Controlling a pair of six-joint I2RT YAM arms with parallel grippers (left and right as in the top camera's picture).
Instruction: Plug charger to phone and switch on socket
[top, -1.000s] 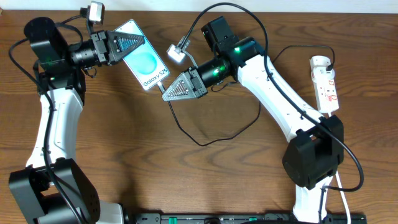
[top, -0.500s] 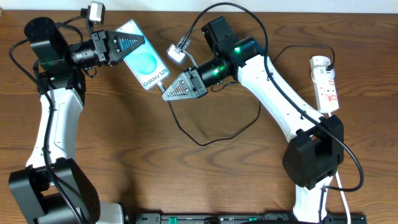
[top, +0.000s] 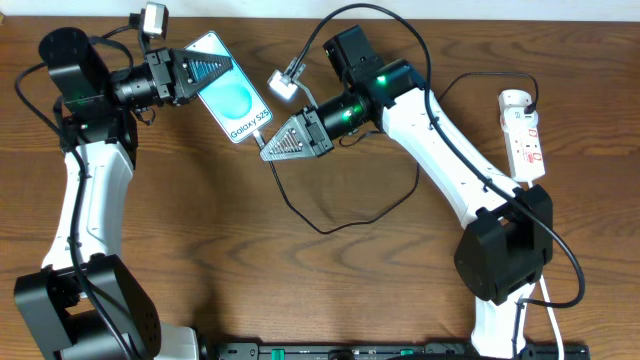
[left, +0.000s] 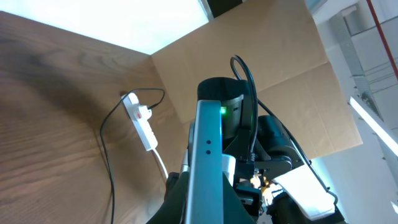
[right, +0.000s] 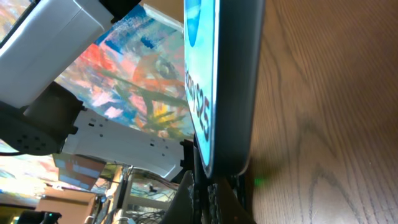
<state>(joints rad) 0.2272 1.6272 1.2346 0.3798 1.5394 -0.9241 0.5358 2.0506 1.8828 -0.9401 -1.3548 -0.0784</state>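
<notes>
Phone: the phone (top: 238, 102) is at a slant over the back left of the table (top: 300, 300), screen lit and facing up. It is held well above the wood.
Left gripper: the left gripper (top: 228, 65) has its fingers clamped on the phone's upper end; its own camera shows the phone edge-on between them.
Right gripper: the right gripper (top: 266, 154) sits at the phone's lower end, fingers together. The charger (top: 330, 228) runs out from between them, so we judge they pinch it near the connector.
Connector: the tip is hidden in every view, so we cannot say whether it is seated in the port.
Cable: it loops loosely across the middle of the table, under the right arm.
Socket: the socket (top: 525, 135) lies at the far right edge, well apart from the phone, with a black lead meeting its far end.
Risk, mating: if the tip is off-line with the port, a push could twist the phone in the left grip or slide it away.
Risk, cable: the loose loop could catch on the right arm as it swings to the switch and drag the connector out.
Risk, switch: a sideways press could shove the light socket rather than flip the switch.
</notes>
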